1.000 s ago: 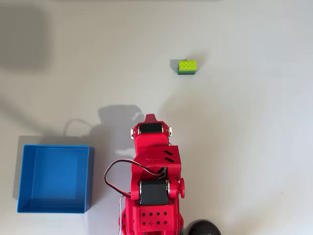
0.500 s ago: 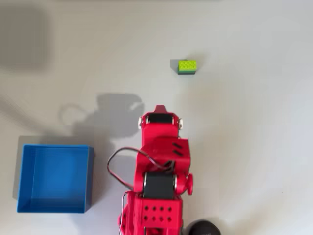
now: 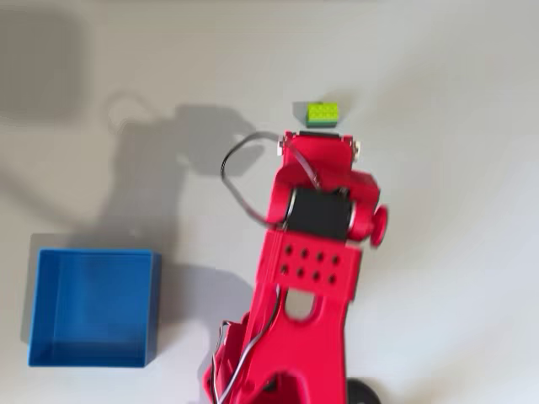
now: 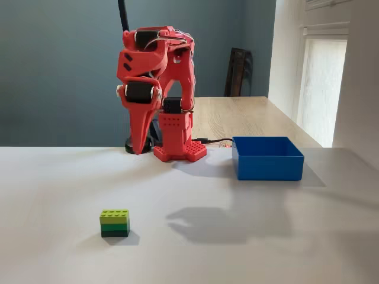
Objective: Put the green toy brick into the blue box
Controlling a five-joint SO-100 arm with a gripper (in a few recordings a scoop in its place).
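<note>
Extended toward green toy brick (image 3: 322, 114) since earlier frame. Claw (image 4: 141, 145) raised, apparently together, empty. Brick on counter (image 3: 455, 101), well apart from blue box (image 3: 93, 308). Grasp, transfer outstanding.

- In the overhead view I saw the brick (image 3: 322, 113) on the table (image 3: 455, 252) near the top, right of centre.
- The arm (image 3: 307, 252) rose from the bottom edge, its far end just below the brick.
- The box (image 3: 91, 307) sat at lower left, well apart from the brick, left of the arm base.
- In the fixed view the brick (image 4: 115, 223) lay front left and the box (image 4: 267, 157) further back on the right.
- The gripper (image 4: 141, 139) hung above the table, behind the brick, left of the box.
</note>
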